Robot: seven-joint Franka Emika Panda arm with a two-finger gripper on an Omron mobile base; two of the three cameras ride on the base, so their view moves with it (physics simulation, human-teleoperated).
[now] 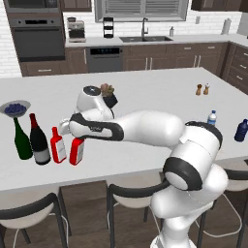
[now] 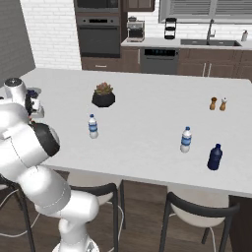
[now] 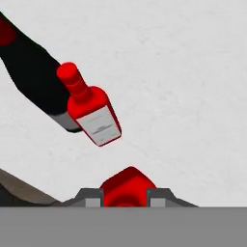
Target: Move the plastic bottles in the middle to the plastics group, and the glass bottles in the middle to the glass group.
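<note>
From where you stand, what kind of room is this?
A home kitchen, rendered: a built-in oven, a sink below a window, and a white island counter with stools.

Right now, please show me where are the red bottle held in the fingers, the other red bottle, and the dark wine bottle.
held red bottle (image 1: pixel 76 151), left base view, on its red body.
other red bottle (image 1: pixel 58 147), left base view, on its white label.
dark wine bottle (image 1: pixel 38 141), left base view, on its dark body.

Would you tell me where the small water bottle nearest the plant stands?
In the right base view, the water bottle stands upright on the island, just front-left of the potted plant.
</note>
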